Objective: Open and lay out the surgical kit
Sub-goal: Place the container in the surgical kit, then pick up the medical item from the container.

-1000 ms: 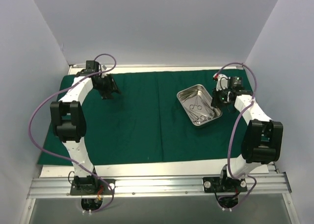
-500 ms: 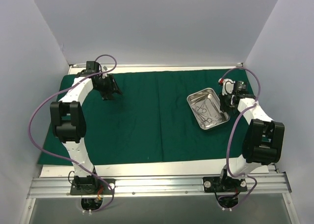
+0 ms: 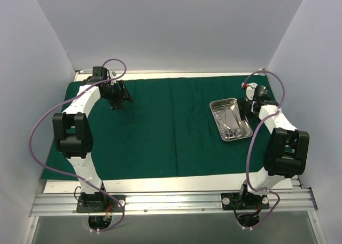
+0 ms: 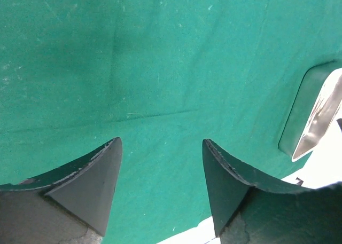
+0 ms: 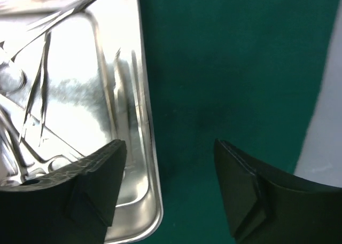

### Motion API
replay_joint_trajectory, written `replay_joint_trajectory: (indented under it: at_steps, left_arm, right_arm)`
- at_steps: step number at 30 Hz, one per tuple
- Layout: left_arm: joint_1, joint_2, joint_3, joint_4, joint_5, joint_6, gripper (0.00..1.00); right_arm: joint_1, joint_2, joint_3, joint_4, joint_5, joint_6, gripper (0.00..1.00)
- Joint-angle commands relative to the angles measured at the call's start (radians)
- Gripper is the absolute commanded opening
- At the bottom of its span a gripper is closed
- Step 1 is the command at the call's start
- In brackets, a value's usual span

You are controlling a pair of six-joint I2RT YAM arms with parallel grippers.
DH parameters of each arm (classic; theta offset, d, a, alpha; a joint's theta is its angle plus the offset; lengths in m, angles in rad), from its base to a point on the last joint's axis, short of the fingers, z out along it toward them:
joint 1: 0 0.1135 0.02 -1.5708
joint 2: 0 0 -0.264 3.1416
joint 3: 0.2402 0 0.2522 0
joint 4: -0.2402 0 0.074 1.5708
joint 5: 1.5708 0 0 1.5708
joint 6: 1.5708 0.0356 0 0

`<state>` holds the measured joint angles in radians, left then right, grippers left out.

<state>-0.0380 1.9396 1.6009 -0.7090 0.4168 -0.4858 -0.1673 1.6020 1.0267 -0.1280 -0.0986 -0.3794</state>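
The dark green drape [image 3: 160, 132] lies spread flat over the table. Toward its right end sits the steel tray [image 3: 217, 119], holding several slim silver instruments [image 3: 231, 121]. My right gripper [image 3: 247, 106] is at the tray's far right side. In the right wrist view it [image 5: 168, 143] stands open across the tray's rim [image 5: 143, 94], one finger over the tray and the other over cloth; the instruments [image 5: 37, 84] lie inside. My left gripper [image 3: 120, 97] hangs open over bare drape [image 4: 160, 68] at the far left, nothing between its fingers [image 4: 162, 141].
White table shows past the drape's near edge [image 3: 160, 184] and right edge [image 5: 326, 94]. Grey walls close in the back and both sides. A metal rail [image 3: 171, 201] carries the arm bases. Purple cables loop from each arm.
The tray slid to the right with my right gripper, which then opened and let go of the rim. My left gripper's jaws stand slightly wider; that arm stayed in place.
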Motion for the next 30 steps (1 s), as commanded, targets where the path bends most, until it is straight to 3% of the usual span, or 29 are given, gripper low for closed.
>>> replay_joint_trajectory:
  at_steps: [1, 2, 4, 7, 8, 9, 13, 17, 19, 21, 24, 27, 30]
  left_arm:
    - [0.0, -0.071, 0.004, 0.029, 0.011, -0.002, 0.71]
    - [-0.003, -0.077, 0.004, 0.026, 0.008, -0.004, 0.73]
    - [-0.008, -0.088, 0.002, 0.026, -0.015, 0.004, 0.77]
    - [-0.023, -0.105, -0.004, 0.026, -0.059, 0.012, 0.8]
    - [-0.033, -0.114, -0.004, 0.026, -0.07, 0.016, 0.93]
    - [-0.04, -0.117, -0.001, 0.023, -0.085, 0.024, 0.94]
    - [-0.092, -0.16, 0.013, -0.01, -0.179, 0.11, 0.94]
    - [-0.125, -0.223, 0.016, -0.021, -0.142, 0.197, 0.94]
    - [-0.132, -0.222, 0.028, -0.061, -0.17, 0.188, 0.94]
    - [-0.126, -0.244, 0.013, -0.061, -0.162, 0.191, 0.94]
    - [-0.125, -0.271, -0.005, -0.052, -0.182, 0.202, 0.94]
    - [-0.119, -0.278, -0.058, -0.012, -0.182, 0.165, 0.94]
    - [-0.097, -0.266, -0.087, 0.0, -0.095, 0.119, 0.94]
  right_arm:
    - [0.018, -0.004, 0.116, -0.015, 0.147, 0.108, 0.68]
    - [0.028, -0.004, 0.136, -0.018, 0.186, 0.144, 0.69]
    - [0.052, -0.01, 0.187, -0.041, 0.259, 0.249, 0.99]
    - [0.063, -0.008, 0.254, -0.11, 0.287, 0.429, 1.0]
    - [0.058, -0.005, 0.268, -0.126, 0.28, 0.485, 1.0]
    - [0.054, -0.005, 0.289, -0.154, 0.254, 0.529, 1.0]
    - [0.02, -0.022, 0.264, -0.137, -0.111, 0.631, 1.0]
    - [0.025, -0.045, 0.198, -0.072, -0.216, 0.755, 1.0]
    - [0.035, -0.057, 0.181, -0.077, -0.159, 0.824, 1.0]
    - [0.029, -0.044, 0.187, -0.113, -0.225, 0.795, 1.0]
    - [0.031, -0.034, 0.171, -0.118, -0.197, 0.783, 0.96]
    - [0.131, -0.017, 0.199, -0.182, -0.022, 0.632, 0.91]
    - [0.196, 0.012, 0.225, -0.252, 0.037, 0.522, 0.82]
